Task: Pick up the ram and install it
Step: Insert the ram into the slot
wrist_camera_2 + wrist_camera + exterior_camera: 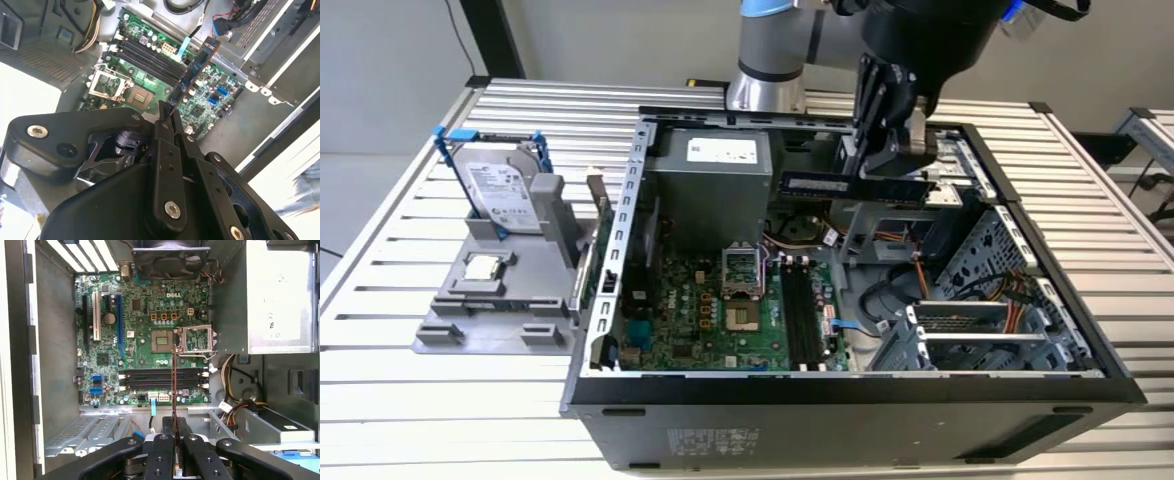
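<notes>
While the ram (pixel 854 185) hangs above the open computer case (pixel 854 388), well apart from the motherboard (pixel 707 310), the hand (pixel 905 165) is pinching it near the middle of its length, clamped on both flat faces. The stick stands on edge and roughly level. Its long axis runs across the exterior view, with one free end pointing to the exterior view's left, toward the power supply (pixel 707 185). The memory slots (pixel 801 305) run the other way: in the first wrist view the ram (pixel 174 375) reads as a thin edge-on line crossing the slots (pixel 162 380) at about a right angle. Assessment: sound seating requires the long axis turned parallel to one slot, the contact edge kept downward and level, and a straight descent. With the grip near the middle, uneven pressure could tilt the stick.
</notes>
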Robot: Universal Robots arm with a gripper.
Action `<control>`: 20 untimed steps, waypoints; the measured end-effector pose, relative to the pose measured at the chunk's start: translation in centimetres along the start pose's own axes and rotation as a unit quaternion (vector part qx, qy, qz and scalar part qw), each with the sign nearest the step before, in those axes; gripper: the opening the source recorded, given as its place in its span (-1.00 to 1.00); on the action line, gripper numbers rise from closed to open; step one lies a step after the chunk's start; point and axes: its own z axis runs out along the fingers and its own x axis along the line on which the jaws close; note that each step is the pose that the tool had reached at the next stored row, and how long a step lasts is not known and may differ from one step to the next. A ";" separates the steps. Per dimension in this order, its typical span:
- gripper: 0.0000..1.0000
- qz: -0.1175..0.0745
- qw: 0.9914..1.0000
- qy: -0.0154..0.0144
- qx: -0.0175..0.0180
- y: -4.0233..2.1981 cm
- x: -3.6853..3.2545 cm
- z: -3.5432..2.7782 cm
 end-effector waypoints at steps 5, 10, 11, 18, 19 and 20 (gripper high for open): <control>-1.00 0.005 1.000 0.000 0.000 0.03 -0.47 0.00; -1.00 0.006 1.000 0.000 0.000 0.06 -0.99 0.01; -1.00 0.006 1.000 0.000 0.000 0.06 -1.08 0.02; -1.00 0.006 1.000 0.000 0.000 0.08 -1.30 0.02; -1.00 0.006 1.000 0.000 0.000 0.08 -1.32 0.02; -1.00 0.005 1.000 0.000 0.000 0.08 -1.32 0.02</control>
